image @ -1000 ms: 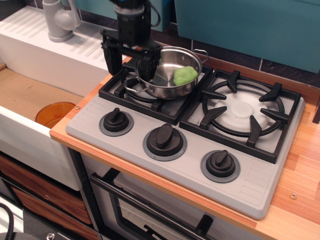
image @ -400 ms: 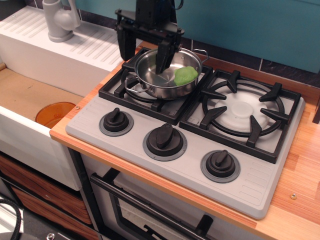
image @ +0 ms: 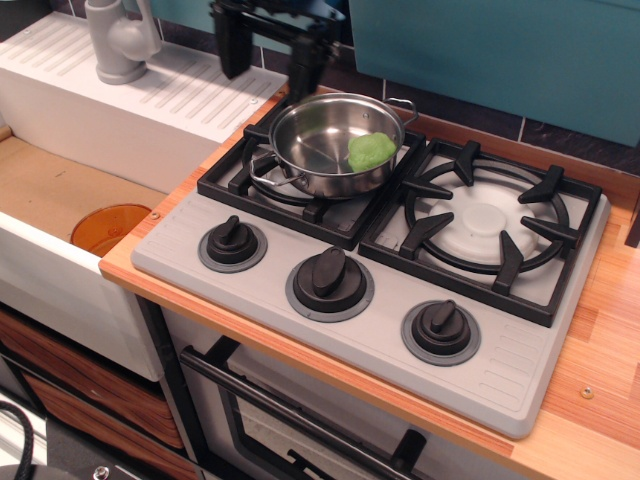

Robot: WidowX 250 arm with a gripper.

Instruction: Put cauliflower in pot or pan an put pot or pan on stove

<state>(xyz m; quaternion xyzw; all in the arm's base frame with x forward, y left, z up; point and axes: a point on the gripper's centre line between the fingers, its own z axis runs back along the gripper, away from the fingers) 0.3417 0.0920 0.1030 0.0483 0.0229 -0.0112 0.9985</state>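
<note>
The shiny steel pot [image: 325,150] stands on the left burner grate of the grey stove [image: 300,320]. The lime-green cauliflower [image: 371,151] lies inside the pot against its right wall. My gripper [image: 268,55] hangs open and empty above and behind the pot's left side, near the top edge of the view. Its two black fingers [image: 232,50] are spread wide and touch nothing.
The right burner grate [image: 487,225] is bare. Three black knobs [image: 328,277] line the stove's front. An orange bowl [image: 108,228] sits in the sink at the left. A grey faucet [image: 118,40] stands on the white drainboard behind it. Wooden countertop [image: 600,370] runs to the right.
My gripper has let go of the pot's rim and risen. The pot and the cauliflower stay where they were on the left burner.
</note>
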